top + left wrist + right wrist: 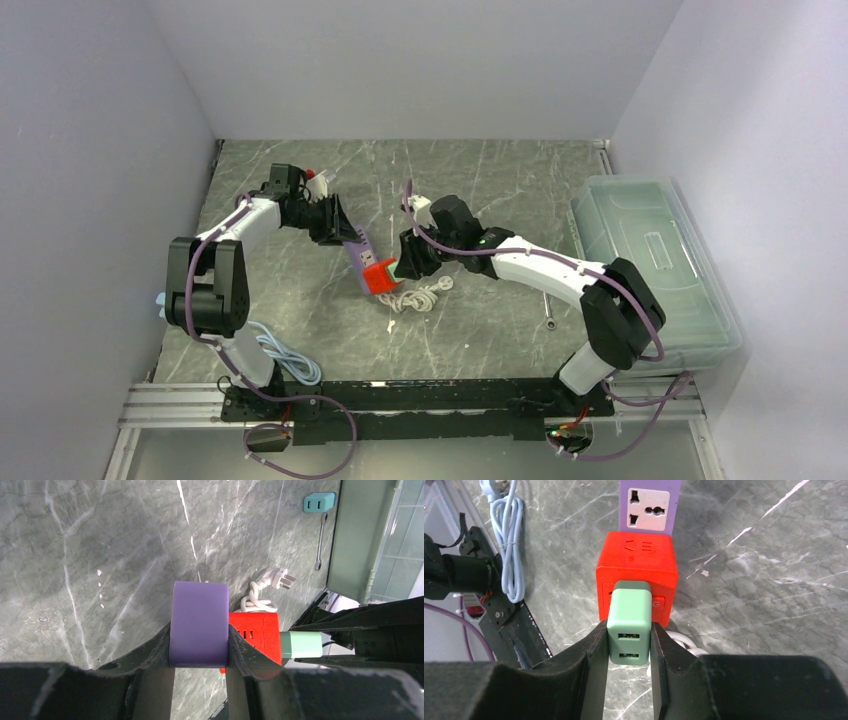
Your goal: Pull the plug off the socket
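Mint-green plug (pixel 629 611) sits seated in the red socket cube (pixel 636 560) over mid-tabletop (pixel 500 180). The right gripper (pixel 629 632) clamps it, and the left gripper (pixel 199 642) clamps the purple adapter (pixel 199 620) on the cube's far side. The pull should run straight along the plug's axis, without twisting. A coiled white cord (pixel 420 296) lies just below, and the wrench (pixel 320 540) lies well apart.
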You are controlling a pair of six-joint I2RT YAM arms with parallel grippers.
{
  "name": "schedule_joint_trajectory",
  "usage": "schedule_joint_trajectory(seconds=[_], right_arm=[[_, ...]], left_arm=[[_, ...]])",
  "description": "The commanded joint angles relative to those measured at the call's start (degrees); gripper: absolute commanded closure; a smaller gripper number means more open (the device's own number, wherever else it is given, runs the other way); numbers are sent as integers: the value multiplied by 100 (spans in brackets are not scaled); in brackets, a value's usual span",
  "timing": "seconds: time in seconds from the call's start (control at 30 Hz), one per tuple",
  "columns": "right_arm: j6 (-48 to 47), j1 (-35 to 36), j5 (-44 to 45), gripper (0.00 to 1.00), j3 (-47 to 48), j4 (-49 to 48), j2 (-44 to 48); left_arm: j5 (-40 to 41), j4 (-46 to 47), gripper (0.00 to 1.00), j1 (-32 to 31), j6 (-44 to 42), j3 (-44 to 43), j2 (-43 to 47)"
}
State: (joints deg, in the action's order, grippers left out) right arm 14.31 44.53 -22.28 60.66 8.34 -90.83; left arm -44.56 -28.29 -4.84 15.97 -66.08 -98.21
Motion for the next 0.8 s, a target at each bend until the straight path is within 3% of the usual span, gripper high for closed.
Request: schedule_joint_trajectory(seconds=[0.0,0.2,0.5,0.77], right_arm=[[-74,33,-1389,100,-95,-666,174],[0,20,-1101,100,-56,-582,131],[228,27,285,100,152,23,124],[222,204,996,100,401,451,99]], left_arm=[[-538,249,100,-109,242,-92,346],[-496,243,100,-107,247,-88,339],[-214,122,100,-105,226,-108,356],[-157,94,100,-109,231,-123,373]])
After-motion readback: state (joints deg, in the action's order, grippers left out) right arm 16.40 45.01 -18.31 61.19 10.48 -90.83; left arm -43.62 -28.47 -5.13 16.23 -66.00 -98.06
